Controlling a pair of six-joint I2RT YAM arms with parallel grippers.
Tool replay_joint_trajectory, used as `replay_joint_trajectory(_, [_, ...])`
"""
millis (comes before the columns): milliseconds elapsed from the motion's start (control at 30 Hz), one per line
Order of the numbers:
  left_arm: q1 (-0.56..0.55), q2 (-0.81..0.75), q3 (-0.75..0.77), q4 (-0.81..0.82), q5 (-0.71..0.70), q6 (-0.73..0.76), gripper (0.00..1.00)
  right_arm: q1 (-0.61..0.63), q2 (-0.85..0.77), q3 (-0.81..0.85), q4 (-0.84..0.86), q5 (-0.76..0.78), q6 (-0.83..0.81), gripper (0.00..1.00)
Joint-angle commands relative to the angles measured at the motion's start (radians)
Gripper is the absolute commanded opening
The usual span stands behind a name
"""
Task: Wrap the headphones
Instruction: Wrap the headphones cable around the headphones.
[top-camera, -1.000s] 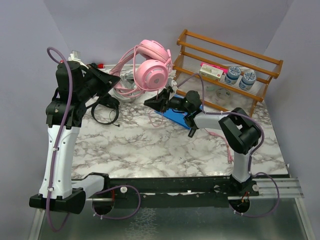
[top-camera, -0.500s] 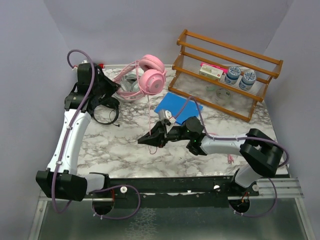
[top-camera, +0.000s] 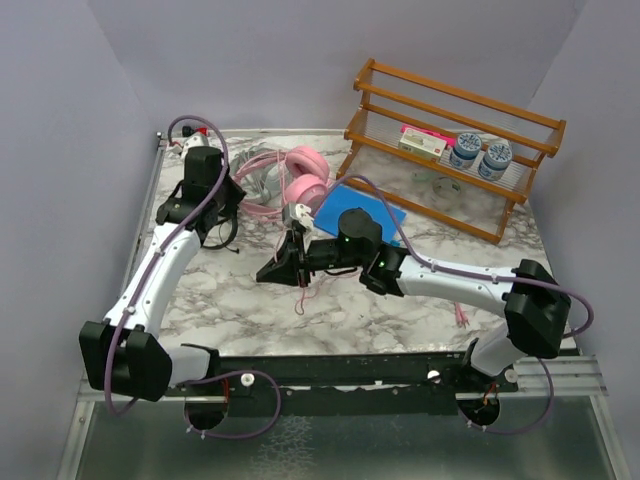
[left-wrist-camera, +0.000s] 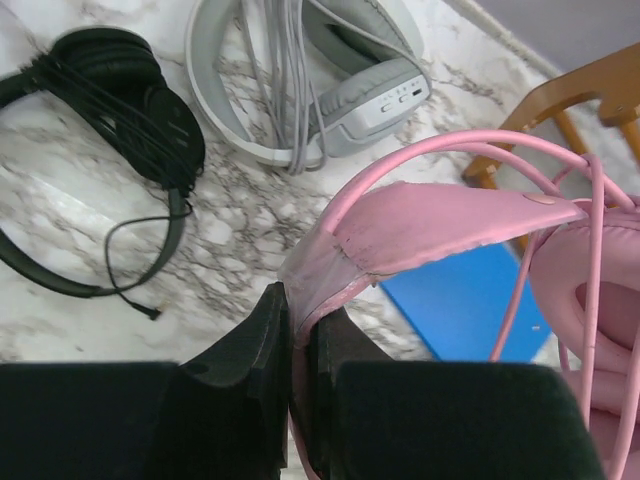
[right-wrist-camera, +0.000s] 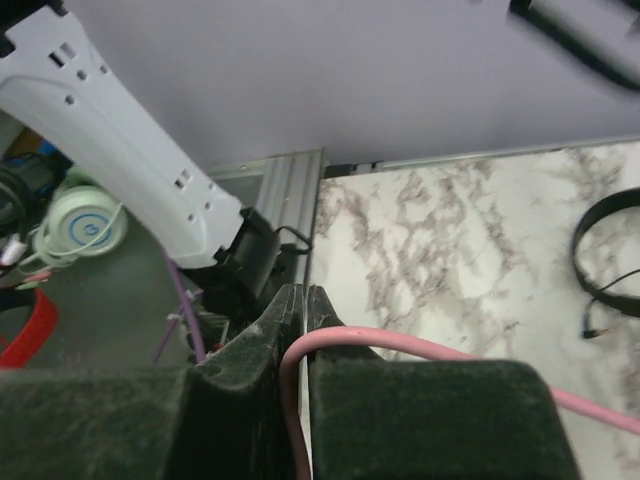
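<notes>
as right pincer (right-wrist-camera: 297, 300) grips, pink cable (right-wrist-camera: 400, 343) runs near-far.

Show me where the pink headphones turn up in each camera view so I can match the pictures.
Top external: pink headphones at the back of the marble tabletop, left of centre.
Left wrist: pink headband across the middle and right, its end pinched in the left gripper.
Right wrist: only the pink cable, low centre, clamped in the right gripper.
Shared landmark: the marble tabletop, in all three.
</notes>
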Motion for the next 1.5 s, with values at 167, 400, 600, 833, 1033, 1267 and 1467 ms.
replay_joint_trajectory(167, [-0.133, -0.172, -0.12, 0.297, -0.234, 0.587, 0.0, 0.007, -0.115, 0.269, -0.674, 0.373, -0.452, 0.02])
replay_joint_trajectory(400, [-0.218, -0.232, -0.244, 0.407, -0.127, 0.9, 0.0, 0.0, -0.145, 0.304, -0.902, 0.638, -0.55, 0.01])
replay_joint_trajectory(600, [-0.254, -0.238, -0.255, 0.351, 0.061, 1.066, 0.0, -0.005, -0.143, 0.328, -0.918, 0.942, -0.59, 0.01])
replay_joint_trajectory(833, [-0.263, -0.249, -0.268, 0.327, 0.091, 1.056, 0.0, -0.197, -0.26, 0.165, -0.647, 0.952, -0.53, 0.15])
replay_joint_trajectory(1033, [-0.264, -0.283, -0.247, 0.305, 0.22, 0.979, 0.0, -0.282, -0.207, 0.15, -0.603, 0.932, -0.484, 0.13])
replay_joint_trajectory(1267, [-0.264, -0.293, -0.187, 0.247, 0.295, 0.853, 0.0, -0.407, -0.156, 0.054, -0.465, 0.865, -0.353, 0.15])
replay_joint_trajectory(1467, [-0.264, -0.236, -0.035, 0.127, 0.194, 0.606, 0.0, -0.462, -0.164, -0.125, -0.232, 0.785, -0.235, 0.15])
